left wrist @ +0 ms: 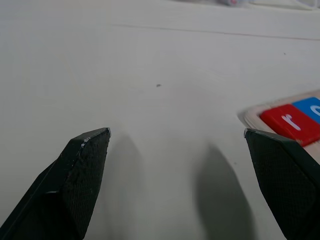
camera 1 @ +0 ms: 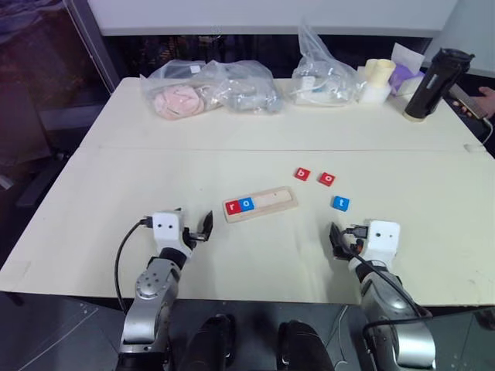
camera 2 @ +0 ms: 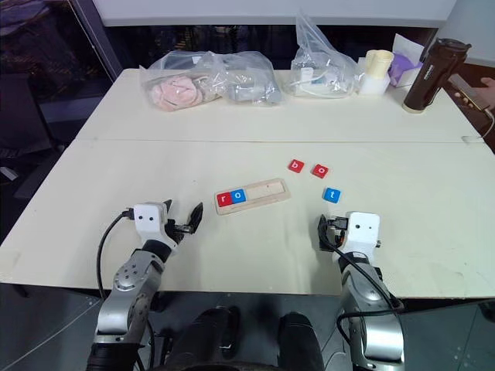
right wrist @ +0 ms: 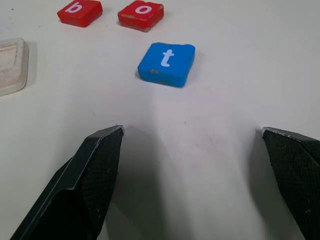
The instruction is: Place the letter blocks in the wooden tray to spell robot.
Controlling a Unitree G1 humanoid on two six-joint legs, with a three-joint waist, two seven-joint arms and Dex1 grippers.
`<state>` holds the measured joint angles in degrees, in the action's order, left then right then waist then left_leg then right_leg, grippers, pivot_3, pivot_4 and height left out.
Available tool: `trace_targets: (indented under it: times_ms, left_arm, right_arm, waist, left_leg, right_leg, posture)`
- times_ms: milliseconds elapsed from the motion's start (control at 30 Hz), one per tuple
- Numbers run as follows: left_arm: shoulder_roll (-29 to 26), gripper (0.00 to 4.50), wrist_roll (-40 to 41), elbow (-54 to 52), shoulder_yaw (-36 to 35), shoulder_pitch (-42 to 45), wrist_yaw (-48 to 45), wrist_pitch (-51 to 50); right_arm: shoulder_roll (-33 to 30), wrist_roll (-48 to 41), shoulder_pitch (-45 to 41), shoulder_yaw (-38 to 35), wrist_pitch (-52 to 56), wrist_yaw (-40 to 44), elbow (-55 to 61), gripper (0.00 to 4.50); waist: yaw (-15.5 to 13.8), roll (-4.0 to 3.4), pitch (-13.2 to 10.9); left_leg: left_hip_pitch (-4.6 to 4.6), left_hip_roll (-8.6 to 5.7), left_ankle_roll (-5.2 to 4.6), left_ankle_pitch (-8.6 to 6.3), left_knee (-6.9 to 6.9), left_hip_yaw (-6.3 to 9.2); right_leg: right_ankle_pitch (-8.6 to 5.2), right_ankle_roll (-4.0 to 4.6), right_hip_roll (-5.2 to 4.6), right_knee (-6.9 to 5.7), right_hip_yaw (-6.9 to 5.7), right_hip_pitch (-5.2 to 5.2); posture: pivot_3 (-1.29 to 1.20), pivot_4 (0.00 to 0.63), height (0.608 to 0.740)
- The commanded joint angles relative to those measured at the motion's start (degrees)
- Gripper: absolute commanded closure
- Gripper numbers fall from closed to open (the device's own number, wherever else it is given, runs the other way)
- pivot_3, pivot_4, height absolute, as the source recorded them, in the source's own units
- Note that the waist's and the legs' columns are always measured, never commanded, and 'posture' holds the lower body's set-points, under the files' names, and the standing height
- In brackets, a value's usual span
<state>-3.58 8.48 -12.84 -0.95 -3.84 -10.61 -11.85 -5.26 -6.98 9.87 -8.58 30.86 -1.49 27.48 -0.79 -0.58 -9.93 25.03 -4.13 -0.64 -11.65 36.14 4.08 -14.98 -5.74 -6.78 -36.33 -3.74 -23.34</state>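
Bare cream table (camera 1: pixel 232 255) spreads around both grippers, with open surface between them and the near edge just behind the wrists. The left gripper (left wrist: pixel 177 145) has its fingers spread wide and empty, tips low over the table; just past its right-hand finger (left wrist: pixel 287 175) lies the end of the wooden tray (camera 1: pixel 260 204), holding a red r block (left wrist: pixel 290 122) and beside it a blue o block (left wrist: pixel 312 107), the latter cut off at the frame edge. The rest of the tray's groove is unfilled. The right gripper (right wrist: pixel 192 132) is likewise wide apart, gripping nothing; ahead between its fingers sits the blue t block (right wrist: pixel 166 63), apart from both tips, and beyond it the red b block (right wrist: pixel 79 11) and red o block (right wrist: pixel 141 14) side by side. Plastic bags (camera 1: pixel 209 86) crowd the far edge, contents hard to make out.
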Motion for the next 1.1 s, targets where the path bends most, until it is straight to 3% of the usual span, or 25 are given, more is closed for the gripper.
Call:
trace_targets:
  times_ms: [33, 533, 767, 1100]
  left_arm:
    - [-0.63, 0.00, 0.21, -2.90, 0.12, -0.91, -0.51, 1.49]
    - [-3.54, 0.00, 4.87, -5.83, -1.93, -4.98, -4.58, 2.07]
    - [-5.10, 0.00, 6.88, -4.85, -1.42, -3.71, -7.79, 2.99]
    - [-6.64, 0.00, 7.24, -3.59, -2.42, -2.11, -9.36, 3.94]
  right_arm:
    - [0.46, 0.55, 1.32, -0.15, 0.25, -0.69, 2.21, 0.04]
    - [-0.86, 1.56, 0.13, 0.84, -0.73, -0.23, 1.30, 0.04]
    - [-5.28, 2.99, -3.96, 1.03, -2.36, 2.62, -0.80, 0.04]
    - [-6.56, 3.76, -1.13, 0.16, -3.43, 4.44, 1.81, 0.04]
  waist:
    - [-0.03, 0.00, 0.00]
    - [0.02, 0.00, 0.00]
    - [0.04, -0.01, -0.01]
    - [0.02, -0.01, -0.01]
  left_leg:
    - [-0.01, 0.00, 0.01, 0.00, 0.00, 0.00]
    - [-0.02, 0.01, 0.11, -0.07, 0.00, 0.00]
    - [-0.03, 0.01, 0.03, -0.02, 0.00, -0.03]
    - [-0.05, 0.00, -0.01, 0.01, 0.01, -0.04]
  right_leg:
    - [0.00, 0.00, 0.00, 0.00, 0.00, 0.01]
    - [-0.10, 0.16, -0.01, 0.00, 0.03, -0.01]
    - [-0.09, 0.18, -0.01, 0.00, 0.06, -0.02]
    - [0.01, 0.10, 0.02, 0.00, 0.07, 0.02]
  posture:
    - [0.00, 0.150, 0.738]
    - [0.00, 0.150, 0.738]
    - [0.00, 0.150, 0.738]
    - [0.00, 0.150, 0.738]
